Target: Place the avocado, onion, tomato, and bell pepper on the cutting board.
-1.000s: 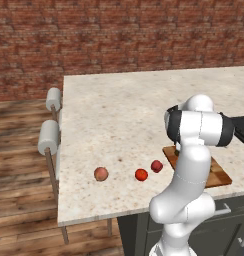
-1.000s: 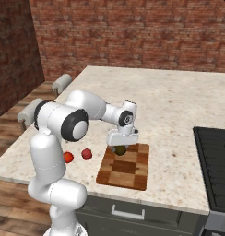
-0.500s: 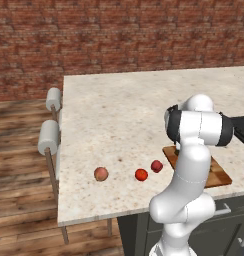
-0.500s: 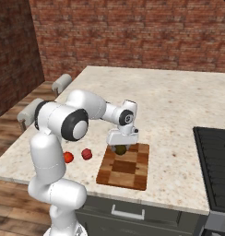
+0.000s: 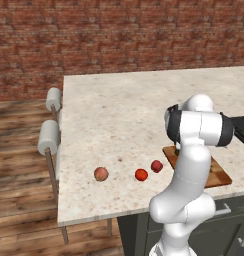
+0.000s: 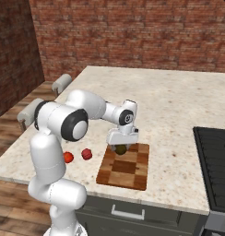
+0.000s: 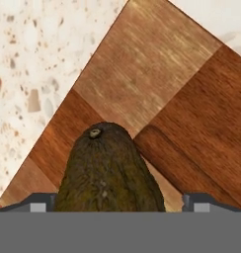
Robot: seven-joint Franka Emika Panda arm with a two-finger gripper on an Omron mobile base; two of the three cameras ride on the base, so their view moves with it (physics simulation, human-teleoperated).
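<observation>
Step in hand, as judged: release of the avocado (image 7: 110, 170) onto the cutting board (image 6: 133, 173). The gripper (image 6: 121, 143) is seen low over the board's far-left corner with its jaws spread wide, clear of the fruit on either side; nothing is gripped. The avocado sits directly beneath the hand, between the fingertips (image 7: 37, 203), and appears to rest on the wood, though contact underneath cannot be confirmed.

Avocado: dark olive-brown, egg-shaped, finely pebbled skin, a small pale stem scar at the end pointing away from the hand.

Cutting board: flat, rectangular, chequered in light and dark brown blocks with visible grain; hard and level, so a rounded fruit could roll if nudged.

Beside the hand, off the board's edge, the bell pepper (image 6: 86, 153) is noted: small, crimson, slightly lobed. Just beyond it lies the tomato (image 6: 68, 157), smooth and bright orange-red. Farthest from the hand lies the onion (image 5: 101, 173), a pale pinkish-tan ball, well apart from the other two. All three rest on the counter (image 5: 119, 115), a pale speckled stone slab, matt and flat.

Next move, as judged: a straight lift is called for, jaws kept wide so the avocado is not dragged, then a swing sideways to the bell pepper as the nearest item. Three items are left to be moved.
</observation>
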